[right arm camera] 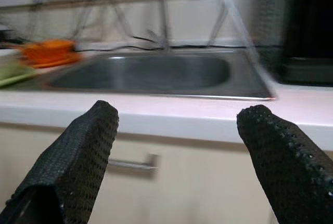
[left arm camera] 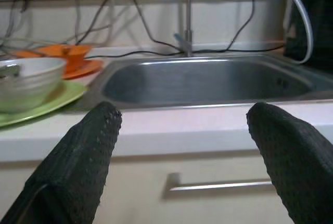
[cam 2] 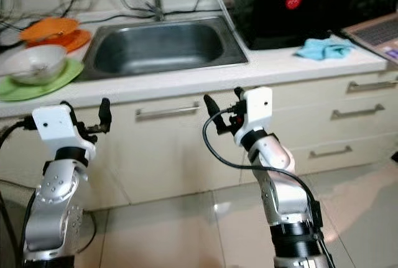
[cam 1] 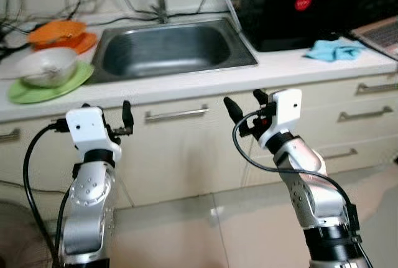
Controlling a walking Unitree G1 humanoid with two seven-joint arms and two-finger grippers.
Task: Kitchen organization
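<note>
You're facing the table [cam 1: 205, 76] w/ the steel sink [cam 1: 168, 47] sunk in its middle, cabinet drawers below, a black appliance [cam 1: 311, 7] at the back right. Left of the sink sits a green plate [cam 1: 37, 87] carrying a white bowl [cam 1: 46, 66]; behind it, orange dishes [cam 1: 62, 35] stacked near the wall. Right of the sink, a blue cloth [cam 1: 333, 49] lies crumpled on the table, next to a laptop [cam 1: 379, 32] at the far edge. Both arms are raised in front of the cabinet, just above table height: left tool [cam 1: 106, 119] has its fingers spread wide, holding nothing; right tool [cam 1: 244, 107] likewise spread and empty. Key relation: the bowl and plate lie forward and slightly left of the left tool, so the left arm is clearly nearer to them; the cloth is to the right of the right tool, well apart. My guess is dishes go first, into the sink. The left tool is already above the table edge for reaching in, so it won't hit the table front.
</note>
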